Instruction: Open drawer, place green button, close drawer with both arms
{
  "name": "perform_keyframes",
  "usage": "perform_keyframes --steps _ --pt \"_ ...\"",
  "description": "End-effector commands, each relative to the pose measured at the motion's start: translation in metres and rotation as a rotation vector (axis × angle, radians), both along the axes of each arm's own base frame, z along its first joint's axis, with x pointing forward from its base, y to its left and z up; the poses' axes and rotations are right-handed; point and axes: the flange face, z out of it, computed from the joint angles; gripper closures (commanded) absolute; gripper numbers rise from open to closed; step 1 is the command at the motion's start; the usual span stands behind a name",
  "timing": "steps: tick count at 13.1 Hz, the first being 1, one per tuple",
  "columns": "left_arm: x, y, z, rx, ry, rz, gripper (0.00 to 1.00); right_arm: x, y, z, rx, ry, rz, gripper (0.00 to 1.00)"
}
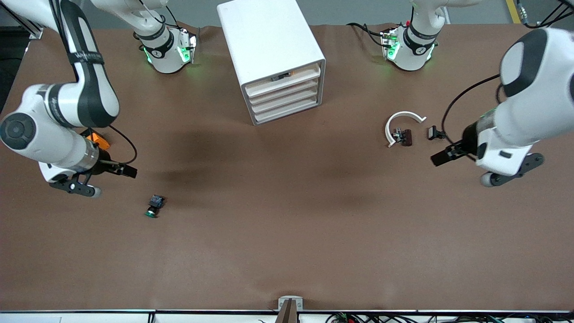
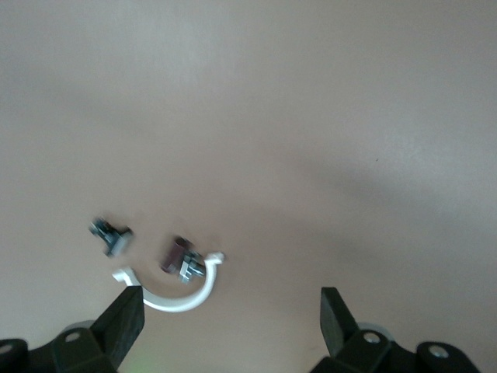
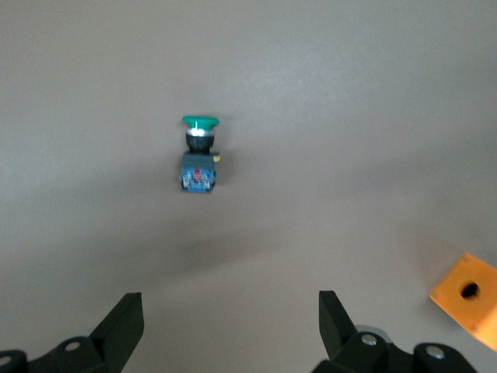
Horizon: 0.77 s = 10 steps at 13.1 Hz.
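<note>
The button (image 1: 154, 207), with a green cap and a dark blue body, lies on its side on the brown table toward the right arm's end; it also shows in the right wrist view (image 3: 199, 155). My right gripper (image 1: 129, 171) (image 3: 231, 311) is open and empty, over the table beside the button. The white cabinet (image 1: 269, 45) stands mid-table near the bases, with its third drawer (image 1: 286, 101) shut like the others. My left gripper (image 1: 439, 158) (image 2: 233, 311) is open and empty, over the table toward the left arm's end.
An orange cube with a hole (image 1: 99, 140) (image 3: 470, 299) lies under the right arm. A white arc (image 1: 401, 123) (image 2: 175, 291) and small dark clips (image 1: 403, 136) (image 2: 111, 235) lie beside the left gripper. The top drawer shows a dark-and-orange item (image 1: 281, 76).
</note>
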Motion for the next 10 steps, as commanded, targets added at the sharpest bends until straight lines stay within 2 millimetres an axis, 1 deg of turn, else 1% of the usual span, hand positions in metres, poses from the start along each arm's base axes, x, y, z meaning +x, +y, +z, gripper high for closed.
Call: perform_keyframes --steps 1,2,3,4,5,7,9,10 --pt "0.005 -0.043 -0.036 0.026 0.067 0.172 0.00 0.015 0.001 -0.041 0.003 -0.018 -0.026 0.00" --pt "0.005 -0.055 -0.050 0.035 0.095 0.245 0.00 0.017 0.005 -0.051 0.000 -0.008 -0.055 0.00" --pt "0.006 -0.062 -0.065 0.029 0.133 0.318 0.00 0.017 0.010 -0.063 -0.007 0.008 -0.121 0.00" --pt "0.006 -0.067 -0.075 -0.003 0.174 0.362 0.00 0.017 0.018 -0.074 -0.014 0.019 -0.181 0.00" --pt "0.006 -0.073 -0.080 -0.044 0.211 0.384 0.00 0.021 0.023 -0.080 -0.018 0.018 -0.200 0.00" --pt "0.003 -0.077 -0.098 -0.141 0.336 0.436 0.00 0.033 0.024 -0.089 -0.022 0.004 -0.189 0.00" --pt "-0.001 -0.083 -0.115 -0.174 0.438 0.470 0.00 0.044 0.021 -0.099 -0.022 0.004 -0.177 0.00" --pt "0.000 -0.087 -0.124 -0.173 0.474 0.519 0.00 0.048 0.022 -0.104 -0.022 0.006 -0.151 0.00"
